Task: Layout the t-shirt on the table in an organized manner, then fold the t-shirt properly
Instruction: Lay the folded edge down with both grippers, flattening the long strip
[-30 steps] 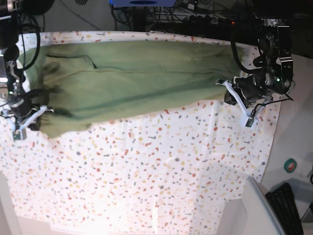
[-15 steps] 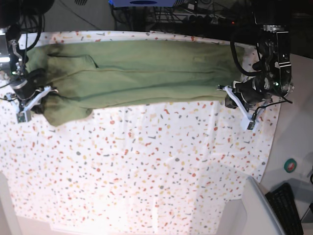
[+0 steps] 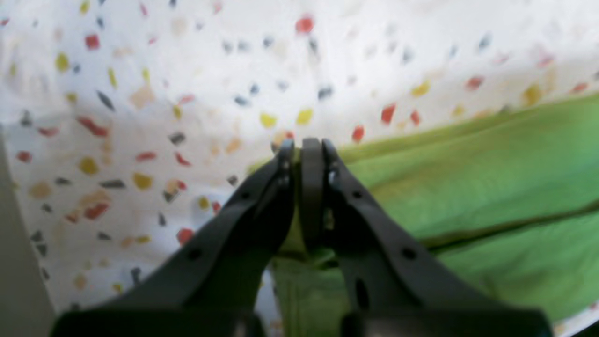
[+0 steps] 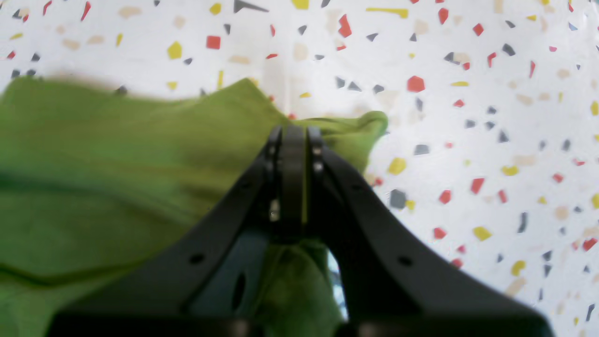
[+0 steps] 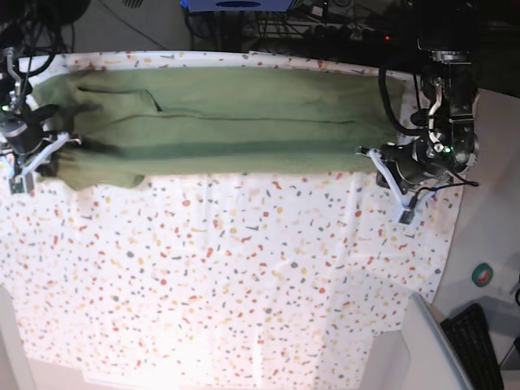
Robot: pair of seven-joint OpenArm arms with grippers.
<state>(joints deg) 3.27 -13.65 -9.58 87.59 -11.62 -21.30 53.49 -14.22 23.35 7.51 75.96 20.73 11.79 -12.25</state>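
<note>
At near edge of garment, left gripper (image 3: 306, 145) clenched on hem corner of t-shirt (image 5: 227, 122); right gripper (image 4: 292, 131) likewise clenched on opposite corner. Garment stretched as long band across far side of table (image 5: 244, 284). Judged light, limp, drapes and creases readily; not fragile. Best hold: corners and seams, both ends under even tension.

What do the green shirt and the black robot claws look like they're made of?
The t-shirt looks like soft matte knit fabric, likely cotton: it creases and drapes. The left gripper and right gripper look like matte black moulded plastic, with small holes.
</note>
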